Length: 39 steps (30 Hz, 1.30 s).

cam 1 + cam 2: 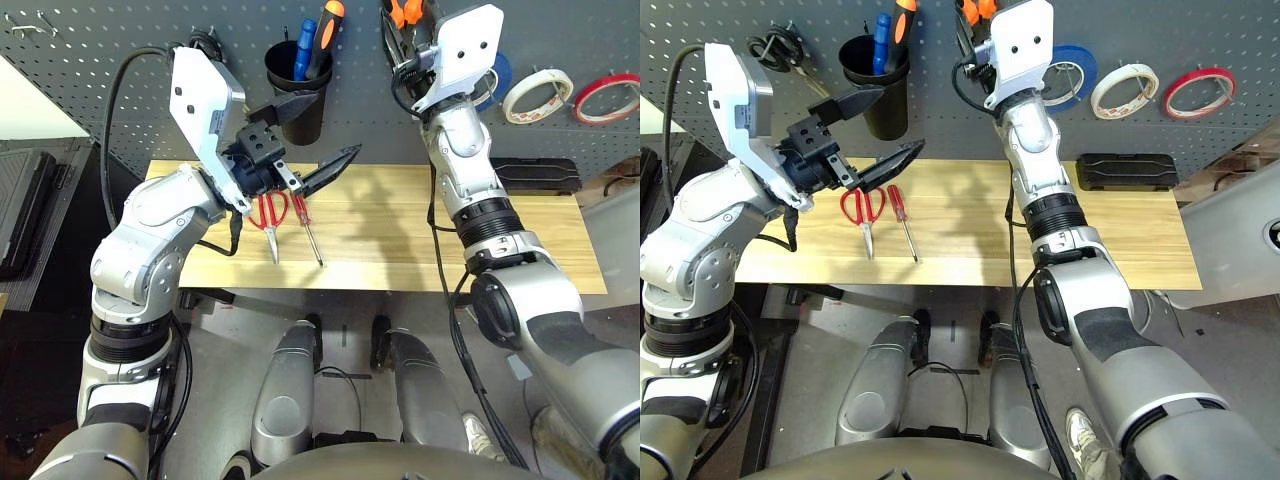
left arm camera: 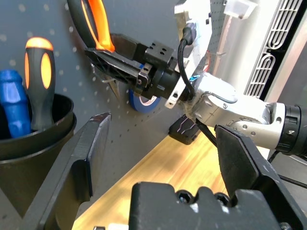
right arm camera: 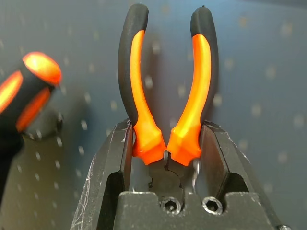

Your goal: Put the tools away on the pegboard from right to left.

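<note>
Dark grey pegboard [image 1: 110,90] fills the wall behind our wooden table [image 1: 520,240], its grid of small holes running the whole width of the scene. Our right arm reaches up to the board, and our right gripper [image 3: 165,153] is clenched on the orange-and-black pliers [image 3: 165,96], its two black fingers [image 3: 108,167] pressing the tool just below the handles, which stand upright and spread apart in front of the board. From the head view we see those pliers [image 1: 405,12] held high against the panel, just right of the black cup [image 1: 298,95]. Our left arm is bent over the left part of the table, and our left gripper [image 1: 855,135] hangs above the wood with its jaws spread wide and nothing between them. On the board to the right hang three tape rolls in a row: a blue one [image 1: 1075,75] partly behind our right arm, then the white tape roll [image 1: 1124,90], then a red one [image 1: 1198,92]. A flat black case [image 1: 1127,171] lies on the table under the tapes, against the wall. In the cup stand a blue-handled tool [image 1: 304,48] and an orange-and-black screwdriver [image 1: 326,30]. Black-handled scissors [image 1: 780,48] hang at the board's left. On the table, under our left gripper, lie the red-handled scissors [image 1: 864,212], and just beside them the slim red-handled screwdriver [image 1: 902,218].
</note>
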Available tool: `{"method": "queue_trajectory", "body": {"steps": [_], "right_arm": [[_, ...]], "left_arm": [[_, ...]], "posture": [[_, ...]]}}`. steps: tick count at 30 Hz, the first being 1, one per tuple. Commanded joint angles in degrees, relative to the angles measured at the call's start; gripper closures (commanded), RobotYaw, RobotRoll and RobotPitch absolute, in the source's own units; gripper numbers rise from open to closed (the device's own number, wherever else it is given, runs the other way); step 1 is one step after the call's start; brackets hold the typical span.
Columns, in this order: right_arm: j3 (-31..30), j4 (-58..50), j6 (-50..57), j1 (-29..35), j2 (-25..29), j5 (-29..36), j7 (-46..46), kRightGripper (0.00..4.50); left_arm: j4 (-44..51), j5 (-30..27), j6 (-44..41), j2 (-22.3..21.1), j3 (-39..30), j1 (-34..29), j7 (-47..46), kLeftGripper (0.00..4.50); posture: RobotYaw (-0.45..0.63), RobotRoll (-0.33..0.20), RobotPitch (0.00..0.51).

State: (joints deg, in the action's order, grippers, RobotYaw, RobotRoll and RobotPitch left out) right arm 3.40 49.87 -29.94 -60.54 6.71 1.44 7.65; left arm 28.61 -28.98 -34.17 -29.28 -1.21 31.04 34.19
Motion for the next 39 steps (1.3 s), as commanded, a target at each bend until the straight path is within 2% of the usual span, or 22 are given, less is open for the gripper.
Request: {"method": "queue_trajectory", "body": {"steps": [1,9,16,24,29,32,36,39], "right_arm": [[0.78,1.32,-1.80,-0.94,-0.09,0.14,-0.64,2.33],[0.12,0.34,-0.52,2.03,-0.02,-0.03,0.10,2.33],[-0.12,-6.95,-2.90,6.79,0.65,-0.12,0.56,0.04],[-1.43,-21.15,-5.74,16.62,2.82,1.11,5.17,0.04],[-4.61,-33.55,3.79,27.45,8.25,2.73,14.41,0.04],[-6.17,-39.68,10.34,34.10,12.84,3.90,20.16,0.04],[-6.66,-44.45,16.77,39.93,16.96,5.62,25.48,0.04],[-7.13,-46.58,20.03,43.61,19.71,6.59,29.38,0.04]], "left_arm": [[1.46,-0.30,-0.48,-0.10,0.67,-0.58,-0.12,0.00],[1.07,-0.18,-0.42,-0.16,1.02,-0.54,-0.03,0.00],[0.27,0.11,-0.03,-0.46,1.26,-0.46,0.45,0.00],[-0.93,0.81,0.87,-0.57,1.29,-0.39,0.77,0.00],[-1.36,1.88,0.27,-0.97,1.37,-1.77,0.05,0.00],[-1.74,2.35,-3.60,-1.13,1.65,-3.20,-2.21,0.00],[-3.98,4.88,-5.62,-0.76,3.14,-5.15,-4.83,0.00],[-6.25,7.59,-6.02,1.05,4.63,-6.98,-8.06,0.00]], "posture": [[0.30,0.000,0.286],[0.29,0.000,0.292],[0.28,0.000,0.293],[0.27,0.000,0.286],[0.27,0.000,0.285],[0.27,0.000,0.286],[0.26,0.000,0.285],[0.25,0.000,0.284]]}}
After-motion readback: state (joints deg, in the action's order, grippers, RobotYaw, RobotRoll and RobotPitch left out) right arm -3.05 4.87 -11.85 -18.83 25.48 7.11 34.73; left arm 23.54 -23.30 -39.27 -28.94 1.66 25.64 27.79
